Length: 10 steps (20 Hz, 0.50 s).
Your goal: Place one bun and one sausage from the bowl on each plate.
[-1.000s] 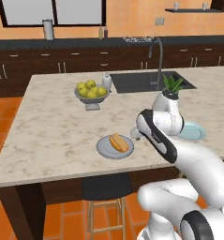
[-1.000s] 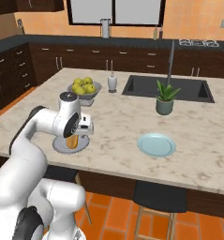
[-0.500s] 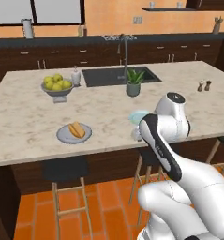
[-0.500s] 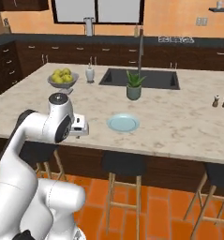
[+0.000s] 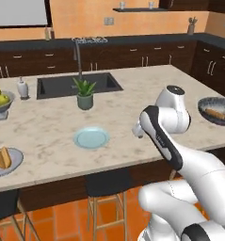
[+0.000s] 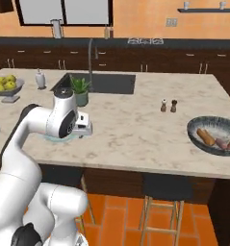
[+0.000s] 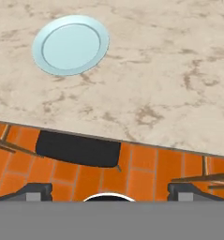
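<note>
Bowl (image 6: 213, 135) with sausages sits at right edge of right base view, well apart from gripper (image 6: 83, 126), which hangs at centre-left to the right of pale blue plate (image 7: 70, 44). Jaws wide apart, empty. Next reach likely goes rightward across the counter.

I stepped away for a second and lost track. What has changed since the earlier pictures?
The base drove right along the counter, bringing the bowl of sausages into view. The gripper is open and empty. The filled grey plate and the bare blue plate stayed put.
</note>
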{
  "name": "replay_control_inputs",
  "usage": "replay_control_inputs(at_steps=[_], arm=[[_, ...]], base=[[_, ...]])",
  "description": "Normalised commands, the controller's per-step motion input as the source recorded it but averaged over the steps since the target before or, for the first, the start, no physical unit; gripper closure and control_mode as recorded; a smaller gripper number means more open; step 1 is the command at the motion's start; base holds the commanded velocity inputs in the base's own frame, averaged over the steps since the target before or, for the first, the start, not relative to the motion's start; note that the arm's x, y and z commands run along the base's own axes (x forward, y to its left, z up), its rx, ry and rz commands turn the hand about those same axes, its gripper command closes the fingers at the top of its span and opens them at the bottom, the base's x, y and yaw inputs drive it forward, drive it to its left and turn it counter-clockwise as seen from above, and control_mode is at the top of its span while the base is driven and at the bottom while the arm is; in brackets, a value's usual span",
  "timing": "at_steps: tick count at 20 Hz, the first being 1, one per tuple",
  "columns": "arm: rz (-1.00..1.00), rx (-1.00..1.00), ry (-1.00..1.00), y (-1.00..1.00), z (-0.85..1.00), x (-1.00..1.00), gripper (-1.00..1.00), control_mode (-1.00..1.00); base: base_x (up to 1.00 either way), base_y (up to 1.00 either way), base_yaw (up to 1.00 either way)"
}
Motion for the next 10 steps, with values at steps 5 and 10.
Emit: replay_control_inputs(at_steps=[5, 10], arm=[[0.0, 0.0, 0.0, 0.0, 0.0, 0.0, -1.0, 1.0], [0.0, 0.0, 0.0, 0.0, 0.0, 0.0, -1.0, 1.0]], base=[[-0.02, -1.0, -0.14], [0.0, -1.0, -0.14]])
